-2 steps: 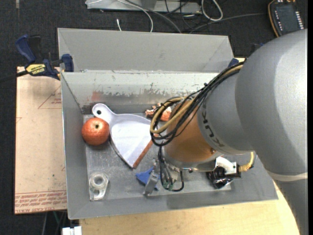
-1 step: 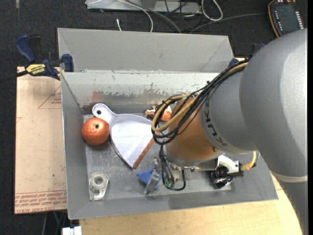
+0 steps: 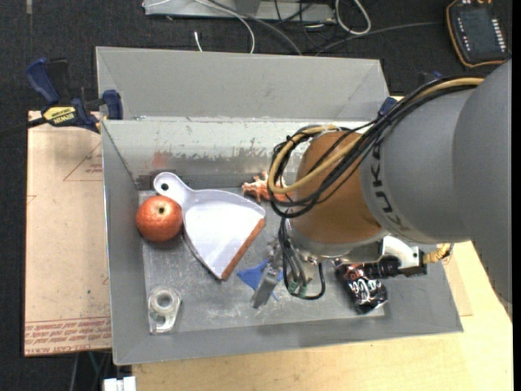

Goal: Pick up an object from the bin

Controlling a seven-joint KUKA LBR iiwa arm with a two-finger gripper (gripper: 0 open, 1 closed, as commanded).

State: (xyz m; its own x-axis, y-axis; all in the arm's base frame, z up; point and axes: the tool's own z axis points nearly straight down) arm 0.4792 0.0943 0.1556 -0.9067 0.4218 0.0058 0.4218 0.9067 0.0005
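A red apple (image 3: 159, 218) lies left beside a white dustpan (image 3: 213, 226). Just right of it, the gripper (image 3: 266, 290) hangs over a small blue piece (image 3: 252, 277); spread or closed, I cannot tell. With the piece so near the pan's edge, a grasp may snag the pan.

Behind the arm's cables (image 3: 285, 169), a small pinkish item (image 3: 255, 187) at the back wall is partly hidden; kind undetermined. The claw (image 3: 267, 287) partly covers a blue piece (image 3: 252, 277); shape unclear.
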